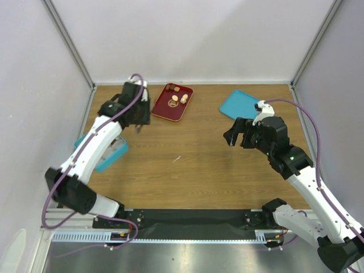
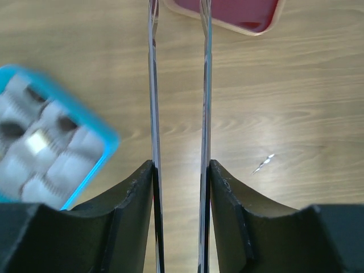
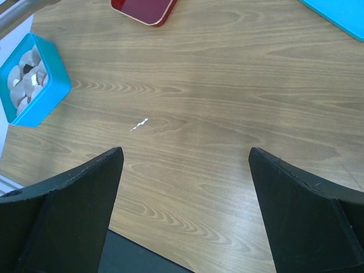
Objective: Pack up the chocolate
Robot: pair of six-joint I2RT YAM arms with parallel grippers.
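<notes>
Left hand (image 2: pixel 177 34) is hanging just short of the red tray (image 2: pixel 227 14). Its two thin flat blades are sitting narrow & parallel w/ bare desk (image 2: pixel 284 102) showing thru the gap, so it's carrying nothing. I'm reading the step as fetching the next piece: the chocolate (image 1: pixel 177 100), a few small round bites, dark brown & pale, is lying bunched in the far half of that tray, w/ what look like dark pieces (blurred) sitting in the teal box (image 2: pixel 94 170). To do it well, it should be centring over one piece, opening only slightly wider than it, coming straight down & pinching lightly across the round sides. Pieces are sitting close, so a wide spread risks nudging neighbours, & the tray's raised rounded rim needs clearing. Tray is looking smooth & glossy w/ a pale edge, prob. slippery for a round bite. Box is rectangular, lined w/ white pleated paper cups (image 2: pixel 68 165) that look soft & crushable, so releasing low into an empty one seems best. Desk is showing matte pale wood grain, w/ a tiny silvery scrap (image 2: pixel 263 164) lying alone. Right hand (image 3: pixel 185 153) is hovering spread wide, holding nothing, near the flat teal lid (image 1: pixel 239 103).
</notes>
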